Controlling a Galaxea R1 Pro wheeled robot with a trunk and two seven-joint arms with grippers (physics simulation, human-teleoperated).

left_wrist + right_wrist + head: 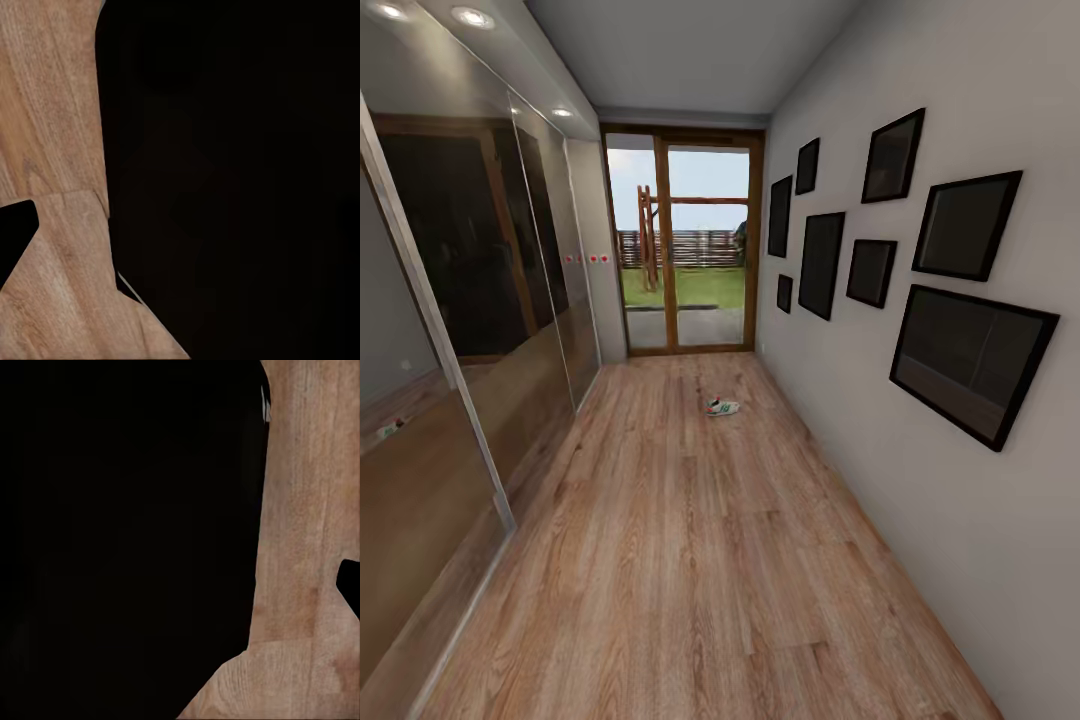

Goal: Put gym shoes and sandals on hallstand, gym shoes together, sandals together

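One gym shoe lies far ahead of us, slightly right; we cannot tell our grippers' state.

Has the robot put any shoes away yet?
Not that these pictures show. One white gym shoe lies on the wooden corridor floor, far down the hall near the glass door. Nothing is being held that I can see. Collecting the shoes and racking them all looks left to do.

Gym shoe: on the corridor floor, far ahead, near the glass door
Picture frames: on the right wall
Mirrored wardrobe: along the left
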